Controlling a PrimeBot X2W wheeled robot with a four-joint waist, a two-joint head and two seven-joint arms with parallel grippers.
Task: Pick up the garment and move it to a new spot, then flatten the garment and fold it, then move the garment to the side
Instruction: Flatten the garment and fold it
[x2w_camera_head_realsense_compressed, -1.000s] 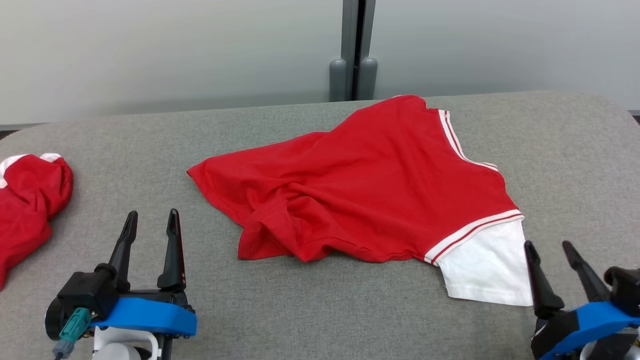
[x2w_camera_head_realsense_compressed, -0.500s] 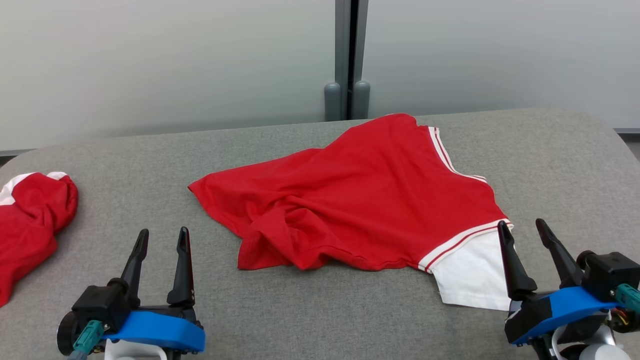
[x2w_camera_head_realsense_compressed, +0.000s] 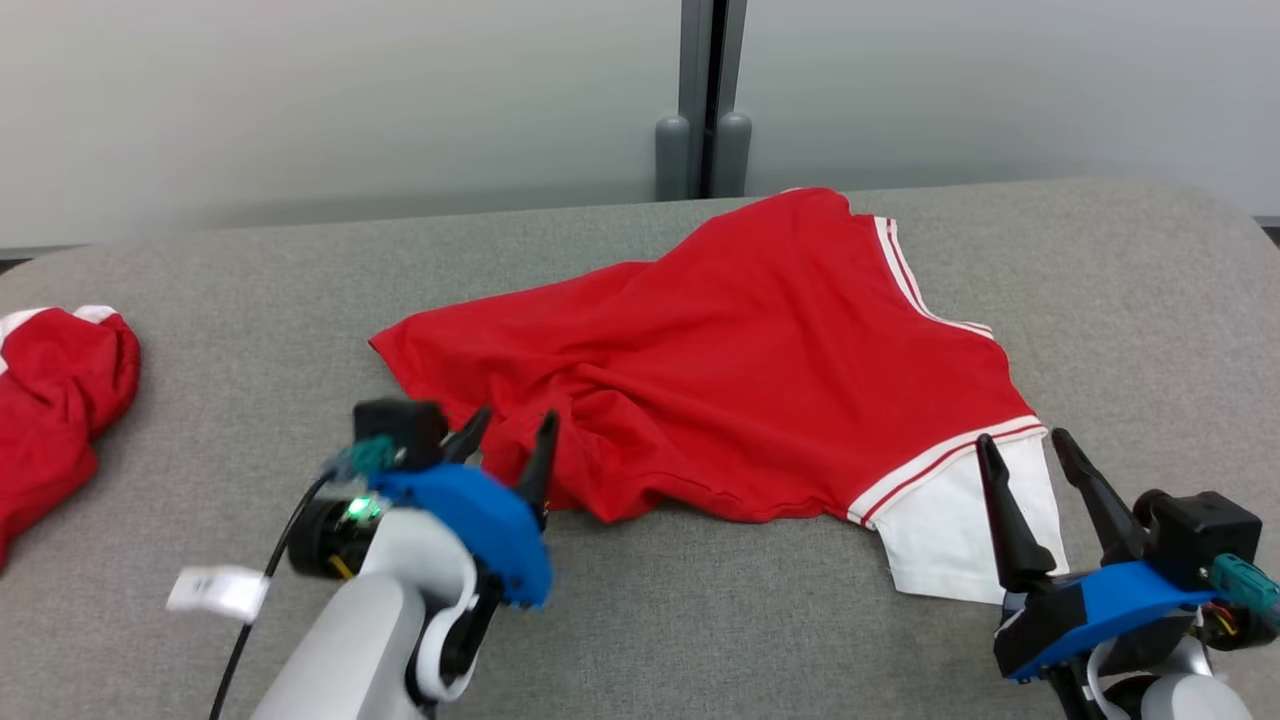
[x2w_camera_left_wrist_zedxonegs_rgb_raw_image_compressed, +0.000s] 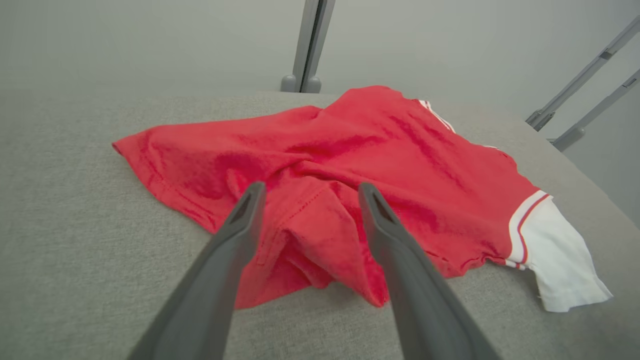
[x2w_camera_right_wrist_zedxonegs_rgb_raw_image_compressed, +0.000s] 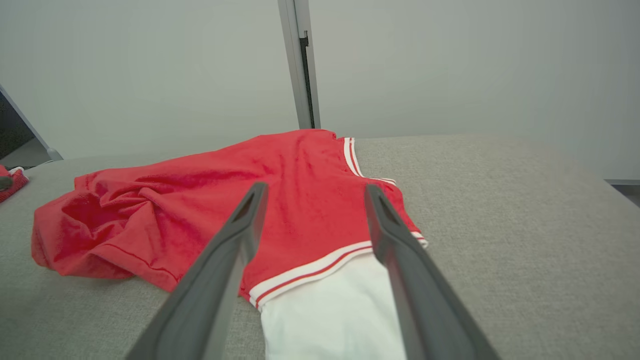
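the red shirt (x2w_camera_head_realsense_compressed: 760, 370) lies crumpled in the middle of the grey desk (x2w_camera_head_realsense_compressed: 250, 300). the left fingers (x2w_camera_head_realsense_compressed: 541, 455) are wide open at its bunched near edge, holding nothing. the right fingers (x2w_camera_head_realsense_compressed: 1003, 510) are open too, by the white sleeve (x2w_camera_head_realsense_compressed: 950, 540). nothing is picked up yet. moving, flattening and folding are all left.

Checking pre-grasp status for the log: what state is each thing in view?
Shirt: crumpled, unfolded, lying on the table, not held.
Left end effector: open, at the shirt's bunched near hem.
Right end effector: open, at the white sleeve.
Second red garment: bunched up at the table's left edge.
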